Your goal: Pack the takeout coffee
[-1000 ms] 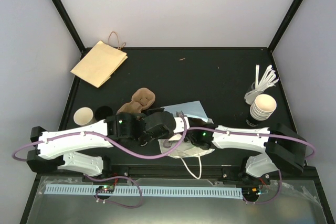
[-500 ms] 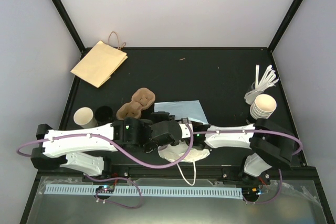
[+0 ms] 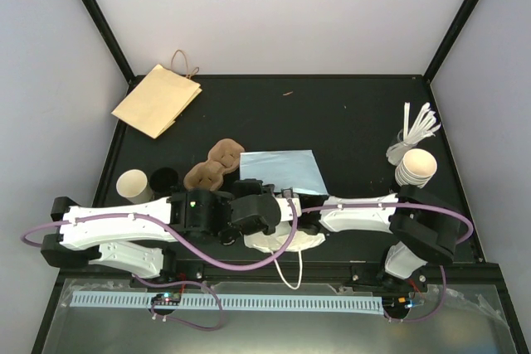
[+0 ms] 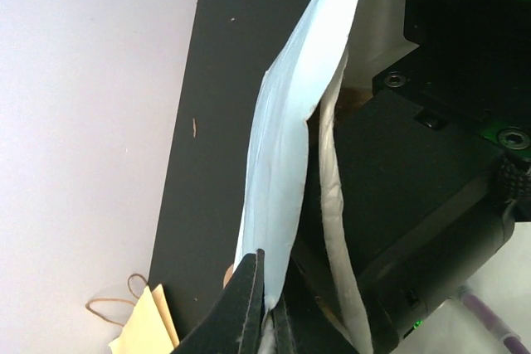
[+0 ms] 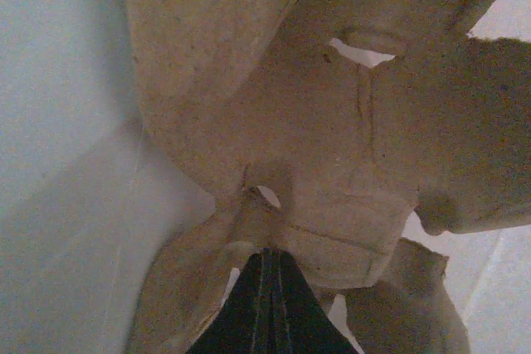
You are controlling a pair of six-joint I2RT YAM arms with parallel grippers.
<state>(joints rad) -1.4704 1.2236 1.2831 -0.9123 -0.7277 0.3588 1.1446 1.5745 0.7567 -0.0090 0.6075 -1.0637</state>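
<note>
Tabletop point(image 3: 348, 122): black, walled on the left, right and far sides.

Arms: the left arm point(image 3: 116, 223) and right arm point(image 3: 365, 209) reach inward along the near edge and meet at near centre.

White bag point(image 3: 282, 170): lies at near centre, pale blue on its far face. A white cord handle trails over the near edge.

Brown bag point(image 3: 156, 101): flat at the far left corner.

Cup carrier point(image 3: 217, 162): brown pulp, just left of the white bag, partly under the left arm.

Left hand point(image 4: 267, 308): fingers fully closed, pinching the upright edge of the white bag's wall.

Right hand point(image 5: 270, 267): fingers pressed together, their tip inside the white bag, against another brown piece, which fills the wrist view. Whether a fold of it is pinched cannot be told.

Stack of cups point(image 3: 415, 167): white, lidless, at the right edge.

Coffee cup point(image 3: 133, 184): stands upright and open-mouthed at the near left, outside the white bag and well apart from it, beyond the left arm.

Black lid point(image 3: 164, 179): round, just right of the coffee cup, not on it.

White sticks point(image 3: 419, 126): a bundle just beyond the stack of cups.
</note>
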